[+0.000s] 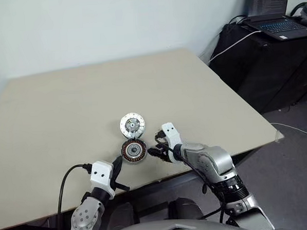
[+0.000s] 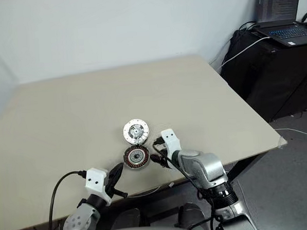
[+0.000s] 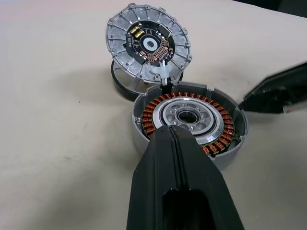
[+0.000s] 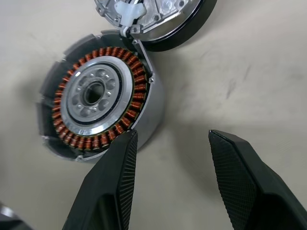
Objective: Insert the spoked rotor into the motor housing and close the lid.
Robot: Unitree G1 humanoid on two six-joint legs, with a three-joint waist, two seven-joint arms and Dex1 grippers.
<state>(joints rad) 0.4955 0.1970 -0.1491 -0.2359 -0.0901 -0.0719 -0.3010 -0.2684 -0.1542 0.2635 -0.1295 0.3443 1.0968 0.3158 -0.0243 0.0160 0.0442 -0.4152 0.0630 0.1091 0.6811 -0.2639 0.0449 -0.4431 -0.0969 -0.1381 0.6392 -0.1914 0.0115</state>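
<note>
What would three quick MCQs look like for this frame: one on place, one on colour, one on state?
1. Where is the lid relative to the motor housing?
A. Stacked flat on top of it
B. Just behind it, toward the far side of the table
C. At the table's far right corner

2. What colour are the windings ringing the housing's centre?
A. Copper
B. Blue
C. White

3. How do the two tools stand?
A. Both open
B. Left open, right shut
C. Left tool shut, right tool open

Key: 1 B, the head views show the lid beyond the housing, its segmented face showing. 2 A, both wrist views show orange-copper coils around the grey hub. 3 C, the left fingers meet along one seam, the right fingers stand apart with bare table between them.
</note>
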